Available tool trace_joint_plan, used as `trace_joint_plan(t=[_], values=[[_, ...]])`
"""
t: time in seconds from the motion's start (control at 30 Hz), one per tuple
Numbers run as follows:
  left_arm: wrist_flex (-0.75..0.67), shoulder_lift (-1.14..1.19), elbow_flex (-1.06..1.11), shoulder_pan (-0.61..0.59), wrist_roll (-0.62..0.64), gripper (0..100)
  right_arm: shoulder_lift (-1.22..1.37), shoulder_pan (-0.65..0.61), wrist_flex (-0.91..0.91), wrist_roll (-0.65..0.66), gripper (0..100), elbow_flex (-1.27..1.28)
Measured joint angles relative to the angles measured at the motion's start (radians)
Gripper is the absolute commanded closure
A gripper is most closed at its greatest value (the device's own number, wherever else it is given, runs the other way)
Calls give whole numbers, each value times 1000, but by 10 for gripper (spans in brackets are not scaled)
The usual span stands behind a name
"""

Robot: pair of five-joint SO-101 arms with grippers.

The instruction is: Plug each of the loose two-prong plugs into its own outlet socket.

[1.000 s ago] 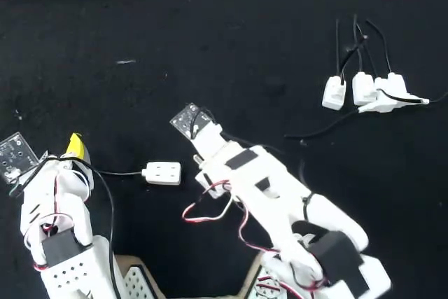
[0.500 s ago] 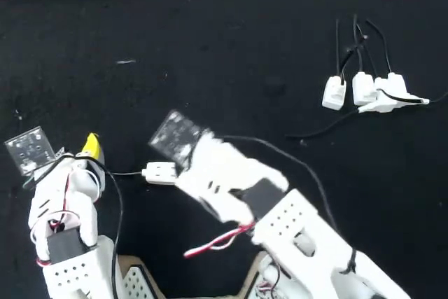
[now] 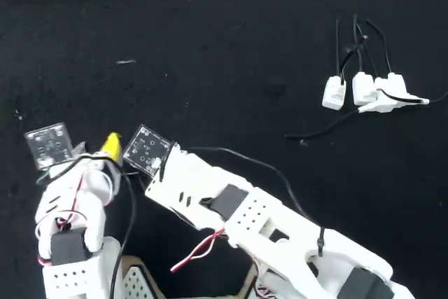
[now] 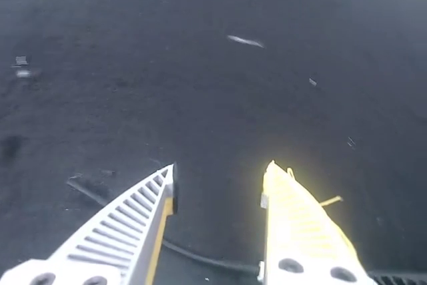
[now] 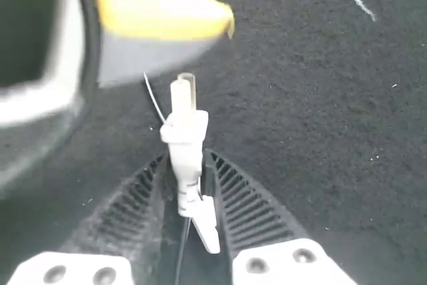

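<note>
**High view:** black table (image 3: 210, 47) seen from above. Left arm (image 3: 70, 208) sits at approx 8 o'clock, with its yellow finger (image 3: 110, 143) poking out past the wrist. Right arm (image 3: 245, 211) stretches from 5 o'clock across toward 8 o'clock, and its wrist end is just beside that yellow finger. At 2 o'clock, well apart from both arms, a cluster of white plug pieces (image 3: 362, 89) w/ black cords lies on the table.

**Left wrist view:** left gripper (image 4: 221, 165) hangs over the cloth with its fingers spread apart, and black cloth shows in the gap. One finger is white, the other yellow. A black cord (image 4: 200, 256) crosses the cloth under the gap, nearer the finger bases than the tips.

**Right wrist view:** right gripper (image 5: 185, 159) is clamped on a white plug (image 5: 187, 138), w/ a finger pressed to each side of its body. The plug lies lengthwise along the fingers, prongs sticking out past the tips. A thin cord leaves its back end btwn the fingers. The left gripper's yellow finger sits just beyond the prongs. It's close, but I can't tell if it's touching.
</note>
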Motion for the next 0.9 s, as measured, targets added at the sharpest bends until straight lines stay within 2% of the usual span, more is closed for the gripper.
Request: trace_joint_plan(t=[0.4,0.57,0.7,0.9], values=[[0,-8,0,35,3,777,0,-2,0,0,988,0],[0,-2,-5,35,-37,777,0,-2,0,0,988,14],[0,-9,-46,-31,-34,777,0,-21,0,2,988,15],[49,-2,-49,-8,-17,777,0,-35,0,2,988,15]])
